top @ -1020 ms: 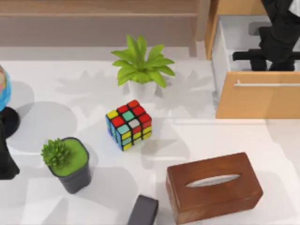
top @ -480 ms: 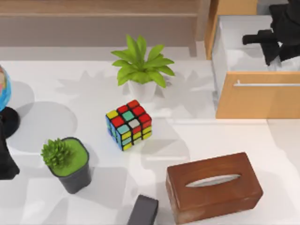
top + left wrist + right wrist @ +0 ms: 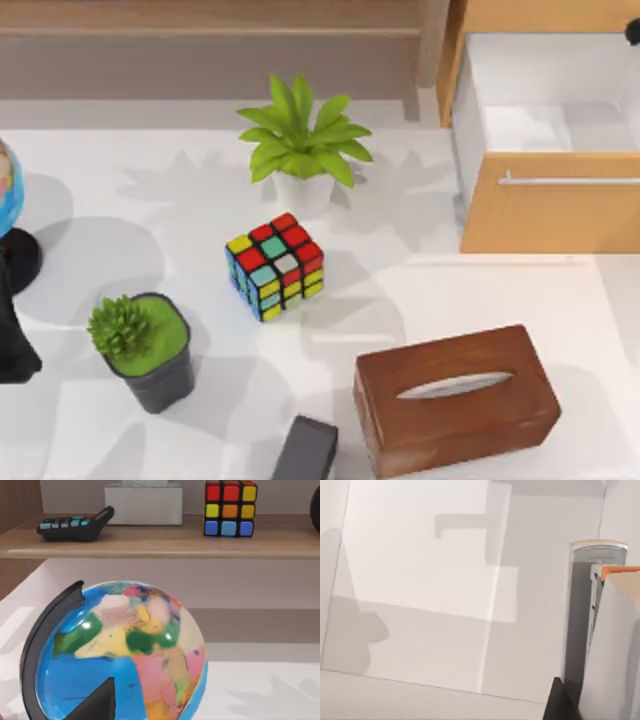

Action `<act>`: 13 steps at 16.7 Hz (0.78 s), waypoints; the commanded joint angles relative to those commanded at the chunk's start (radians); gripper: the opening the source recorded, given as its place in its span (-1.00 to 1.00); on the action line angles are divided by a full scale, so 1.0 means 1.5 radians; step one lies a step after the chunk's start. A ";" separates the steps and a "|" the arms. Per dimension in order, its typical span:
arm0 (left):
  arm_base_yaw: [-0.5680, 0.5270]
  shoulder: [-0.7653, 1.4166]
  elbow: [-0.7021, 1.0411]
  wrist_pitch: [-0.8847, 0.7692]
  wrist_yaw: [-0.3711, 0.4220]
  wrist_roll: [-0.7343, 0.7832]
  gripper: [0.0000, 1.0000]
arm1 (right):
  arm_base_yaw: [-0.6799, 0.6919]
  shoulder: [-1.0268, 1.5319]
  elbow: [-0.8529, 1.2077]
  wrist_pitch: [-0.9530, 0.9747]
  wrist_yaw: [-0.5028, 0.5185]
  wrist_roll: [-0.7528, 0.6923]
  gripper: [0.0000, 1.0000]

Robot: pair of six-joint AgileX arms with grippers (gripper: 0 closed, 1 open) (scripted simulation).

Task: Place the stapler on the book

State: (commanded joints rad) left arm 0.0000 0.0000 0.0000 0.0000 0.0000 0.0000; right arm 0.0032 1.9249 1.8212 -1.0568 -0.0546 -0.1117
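From above, the open drawer (image 3: 545, 205) at the far right stands bare and white inside, with the right arm (image 3: 633, 32) just at the corner beyond it and the left arm (image 3: 12, 340) parked at the table's left edge beside the globe (image 3: 8, 190). Which item is the stapler I cannot tell. My best guess is the dark grey block (image 3: 305, 450) cut by the near edge, just beside the wooden tissue box (image 3: 455, 400). The left wrist view faces the globe (image 3: 125, 650) under a shelf (image 3: 165, 542) holding a calculator (image 3: 75, 526). A dark wedge of the left gripper (image 3: 97, 705) intrudes, and whether it is open I cannot tell. The right wrist view looks into pale drawer surfaces (image 3: 420, 580). The right gripper (image 3: 559, 702) is likewise unreadable. To do this well, locate stapler and book first, then approach from above, clear of the Rubik's cube (image 3: 275, 265).
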 joint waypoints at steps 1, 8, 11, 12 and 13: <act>0.000 0.000 0.000 0.000 0.000 0.000 1.00 | -0.016 -0.028 -0.028 0.001 -0.005 -0.014 -1.00; 0.000 0.000 0.000 0.000 0.000 0.000 1.00 | -0.154 -0.170 -0.250 0.013 -0.018 -0.124 -1.00; 0.000 0.000 0.000 0.000 0.000 0.000 1.00 | -0.223 -0.190 -0.338 0.032 -0.012 -0.172 -1.00; 0.000 0.000 0.000 0.000 0.000 0.000 1.00 | -0.246 -0.192 -0.364 0.040 -0.008 -0.187 -1.00; 0.000 0.000 0.000 0.000 0.000 0.000 1.00 | -0.267 -0.191 -0.388 0.049 -0.004 -0.201 -1.00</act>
State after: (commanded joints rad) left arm 0.0000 0.0000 0.0000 0.0000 0.0000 0.0000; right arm -0.3980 1.6380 1.2395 -0.9837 -0.0609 -0.4134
